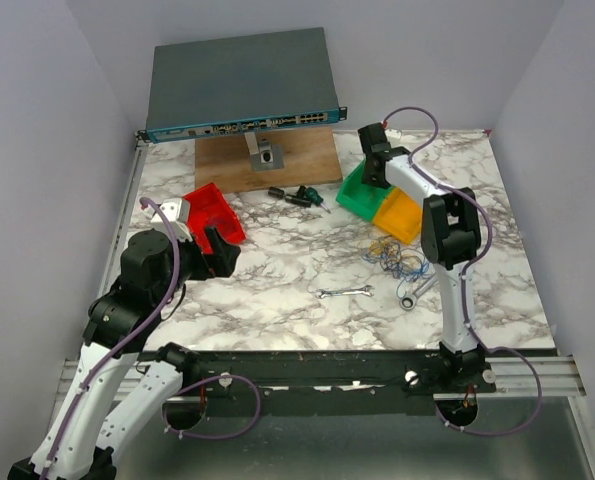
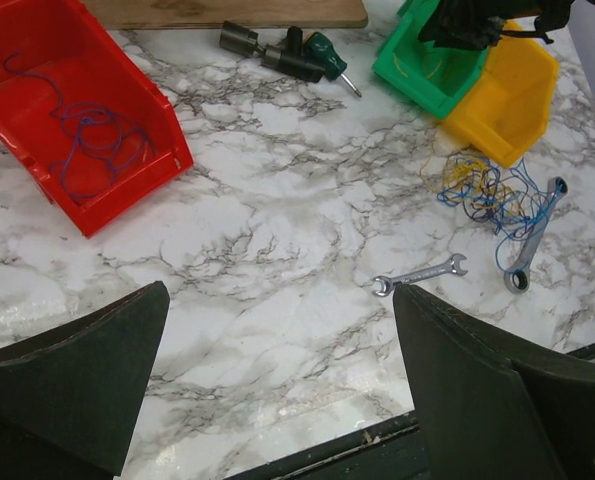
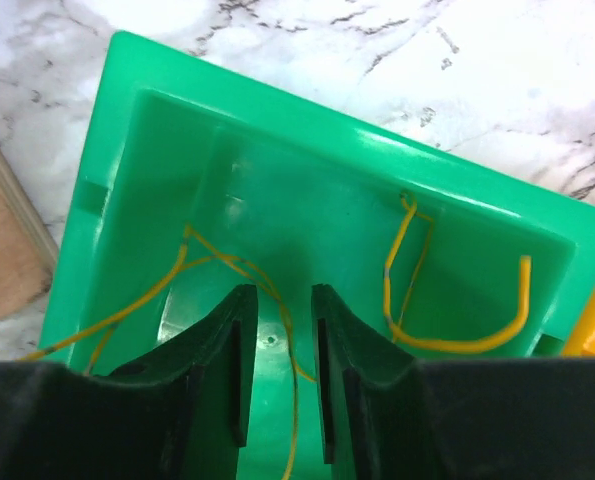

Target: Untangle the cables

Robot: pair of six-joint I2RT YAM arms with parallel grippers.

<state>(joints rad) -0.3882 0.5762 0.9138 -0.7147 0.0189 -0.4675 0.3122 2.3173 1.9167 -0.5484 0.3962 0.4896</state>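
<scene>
A tangle of blue and yellow cables (image 1: 397, 258) lies on the marble table right of centre; it also shows in the left wrist view (image 2: 487, 190). A blue cable (image 2: 92, 150) lies in the red bin (image 1: 217, 212). A yellow cable (image 3: 457, 345) lies in the green bin (image 3: 277, 100), and one strand runs loosely between the jaws of my right gripper (image 3: 282, 290), which hangs over that bin (image 1: 362, 195) with its jaws a little apart. My left gripper (image 2: 277, 290) is wide open and empty above the table's near left part (image 1: 217, 250).
A yellow bin (image 1: 402, 215) adjoins the green one. Two wrenches (image 1: 345, 292) (image 1: 417, 292) lie near the tangle. A screwdriver and sockets (image 1: 297, 195) lie by a wooden board (image 1: 267, 160). A network switch (image 1: 242, 85) stands at the back.
</scene>
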